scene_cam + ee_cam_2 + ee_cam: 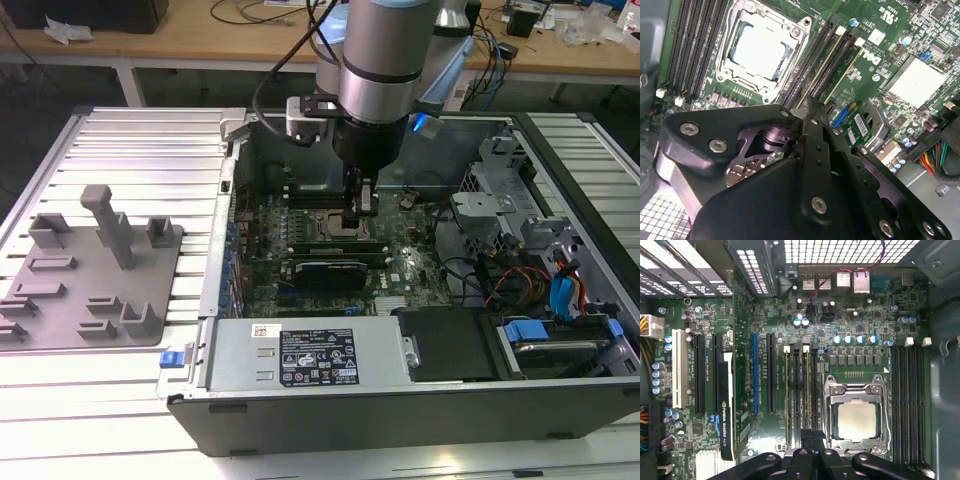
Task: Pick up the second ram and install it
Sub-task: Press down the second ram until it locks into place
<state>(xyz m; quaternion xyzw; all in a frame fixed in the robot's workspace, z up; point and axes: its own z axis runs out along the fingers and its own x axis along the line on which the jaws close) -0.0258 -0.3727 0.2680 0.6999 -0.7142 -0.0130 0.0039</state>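
Second ram: a thin green stick standing on edge in the bank of memory slots beside the processor socket. In both wrist views it appears edge-on, so its chips and label are hard to make out.
Seating: I cannot tell whether it is pushed fully home.
Gripper: pointing straight down into the case, its fingers shut on nothing, clear above the sticks. In the second wrist view the fingertips overlap the near end of the slot bank.
Motherboard: green and lying flat. A black graphics card sits on the far side of the slots from the socket.
Computer case: open on top, with the power supply along its near wall and drive cables at the exterior view's right.
Surface: a slatted metal table, with a grey fixture tray at the exterior view's left.
Room: a wooden workbench behind, strewn with cables.
Hidden: the gripper's black linkage covers the slots' near ends in both wrist views.
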